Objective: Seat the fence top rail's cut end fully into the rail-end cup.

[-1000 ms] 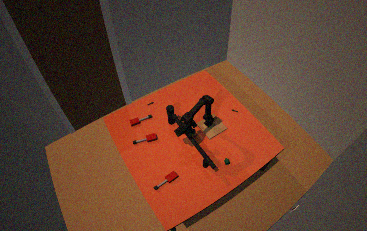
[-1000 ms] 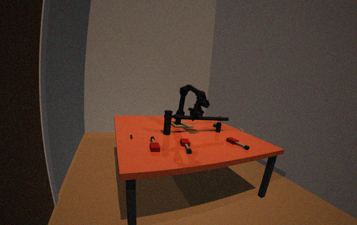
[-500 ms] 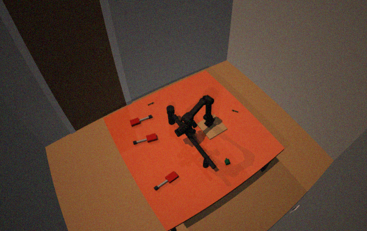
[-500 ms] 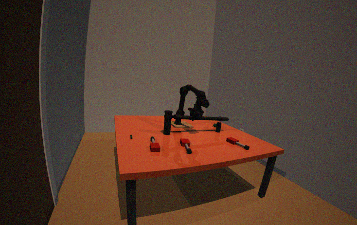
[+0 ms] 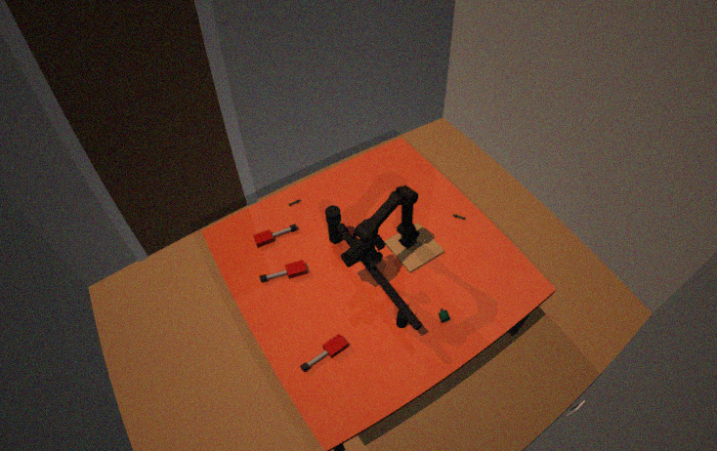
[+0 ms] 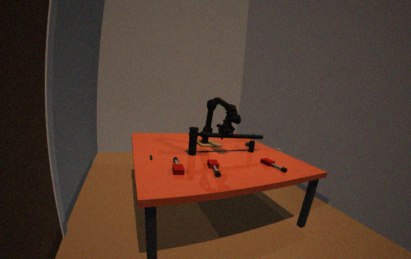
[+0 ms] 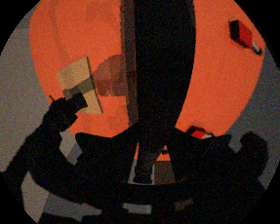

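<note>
The dark top rail (image 5: 388, 287) (image 6: 244, 135) (image 7: 165, 58) runs nearly level from the big post to past the small post. The black big post (image 5: 333, 225) (image 6: 192, 144) stands upright with its cap on top. The rail's near end is close beside the post just below the cap; band, cup and rail end merge in the dark, so I cannot tell how deep the end sits. The small post (image 5: 401, 319) (image 6: 251, 147) stands under the far part; its loop cap is barely visible. My gripper (image 5: 371, 253) (image 6: 223, 135) (image 7: 151, 125) is shut on the rail, nearer the big post.
Three red blocks with grey rods, one a red block (image 5: 263, 237), another a red block (image 5: 296, 268) and a third red block (image 5: 336, 345), lie on the orange table (image 5: 294, 313) (image 6: 168, 189). A green piece (image 5: 443, 315) lies near the rail's far end. The arm base stands on a tan board (image 5: 414, 263).
</note>
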Motion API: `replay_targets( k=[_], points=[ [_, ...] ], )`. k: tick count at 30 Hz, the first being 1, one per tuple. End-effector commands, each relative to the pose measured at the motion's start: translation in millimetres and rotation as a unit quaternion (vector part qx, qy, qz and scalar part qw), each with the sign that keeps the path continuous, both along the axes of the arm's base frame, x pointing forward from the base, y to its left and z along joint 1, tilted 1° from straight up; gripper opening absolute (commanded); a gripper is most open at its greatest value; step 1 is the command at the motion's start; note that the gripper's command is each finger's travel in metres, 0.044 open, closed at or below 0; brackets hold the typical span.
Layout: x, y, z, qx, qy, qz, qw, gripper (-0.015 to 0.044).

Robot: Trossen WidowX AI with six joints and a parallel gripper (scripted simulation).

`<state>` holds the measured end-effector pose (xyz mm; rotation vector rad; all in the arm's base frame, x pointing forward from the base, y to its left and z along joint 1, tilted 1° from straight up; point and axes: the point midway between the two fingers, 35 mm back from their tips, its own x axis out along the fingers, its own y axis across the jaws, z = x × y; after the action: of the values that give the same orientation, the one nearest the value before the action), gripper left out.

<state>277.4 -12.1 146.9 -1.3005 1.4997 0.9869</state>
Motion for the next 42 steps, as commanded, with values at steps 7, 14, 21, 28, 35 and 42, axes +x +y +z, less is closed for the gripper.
replay_targets(
  k=[7,14,21,28,35,42],
  points=[
    [-0.1,-0.8,0.6,-0.001,-0.001,0.000,1.000,0.0000],
    [0.0,0.0,0.0,0.000,0.000,0.000,1.000,0.0000],
    [0.0,-0.9,0.5,-0.001,0.000,0.000,1.000,0.0000],
    [-0.1,-2.2,1.1,-0.002,0.000,0.000,1.000,0.0000],
    [-0.1,-3.5,1.8,-0.003,0.000,0.000,1.000,0.0000],
    [-0.2,-4.8,2.4,-0.004,0.000,0.001,1.000,0.0000]
  ],
)
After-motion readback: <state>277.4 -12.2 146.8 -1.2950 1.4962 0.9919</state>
